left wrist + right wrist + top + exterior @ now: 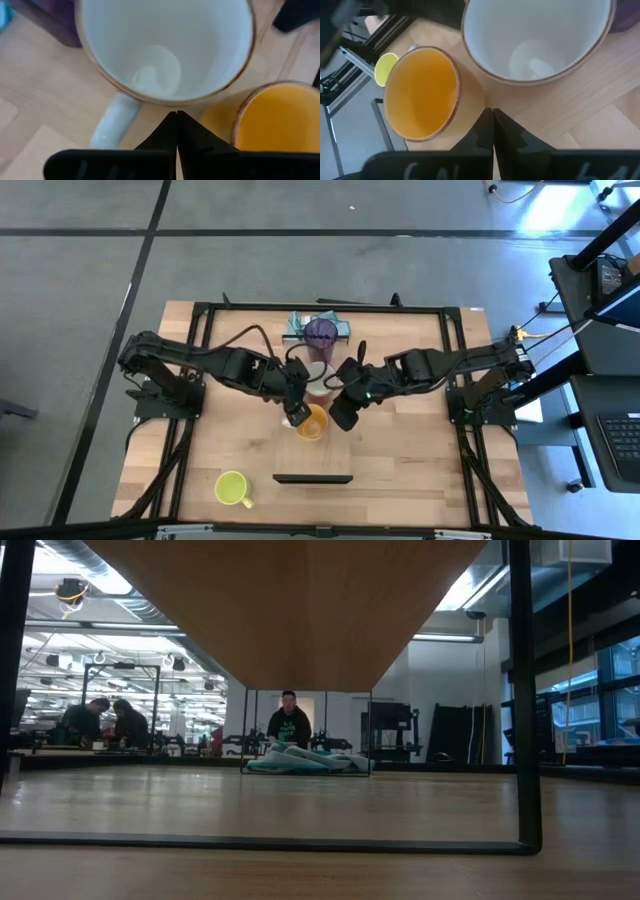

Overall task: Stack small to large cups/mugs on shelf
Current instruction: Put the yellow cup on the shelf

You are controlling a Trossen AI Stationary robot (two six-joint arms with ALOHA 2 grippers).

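both tools, the left tool [176, 131] and right tool [492, 125], hang clenched and empty mid-surface over the touching white mug [316, 374] and orange mug [312, 422], so either arm descending could knock the mugs or the other arm.

Wooden table [400, 450], purple tumbler [321, 332], white-inside mug [316, 374], orange mug [312, 423], yellow-green mug [231, 488]
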